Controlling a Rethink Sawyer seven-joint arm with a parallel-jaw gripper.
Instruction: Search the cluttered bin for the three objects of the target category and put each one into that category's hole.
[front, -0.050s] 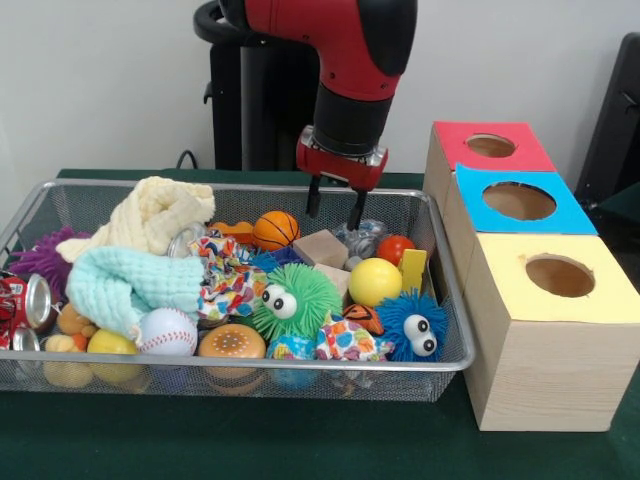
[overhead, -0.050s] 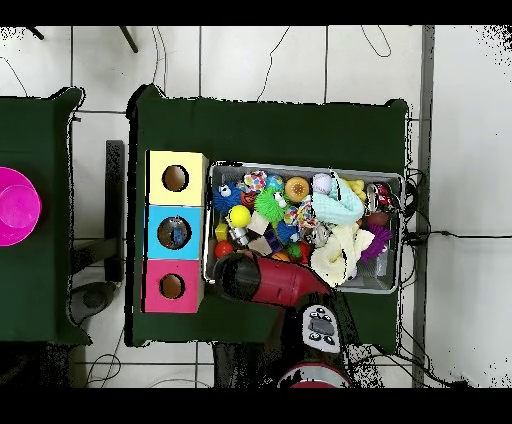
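While the arm hangs over the far right part of the wire bin (front, -0.050s: 450, 362), you see its hand (front, -0.050s: 335, 212) with both fingers spread and nothing between them, poised just above a crinkled clear wrapper (front, -0.050s: 362, 236) beside a wooden block (front, -0.050s: 320, 247); that height probably lets it look before committing. You are not told the target category, so its three objects cannot be singled out; one blue object already lies in the blue box, the rest jumbled in the bin. Counting: three boxes stand in a row just right of the bin, one hole each, red (front, -0.050s: 490, 146), blue (front, -0.050s: 519, 201) and yellow (front, -0.050s: 559, 276), set close presumably for short carries. Two googly-eyed fuzzy toys show, green (front, -0.050s: 293, 301) and blue (front, -0.050s: 413, 325), two cloths, cream (front, -0.050s: 155, 215) and mint (front, -0.050s: 125, 284), one baseball (front, -0.050s: 166, 331).
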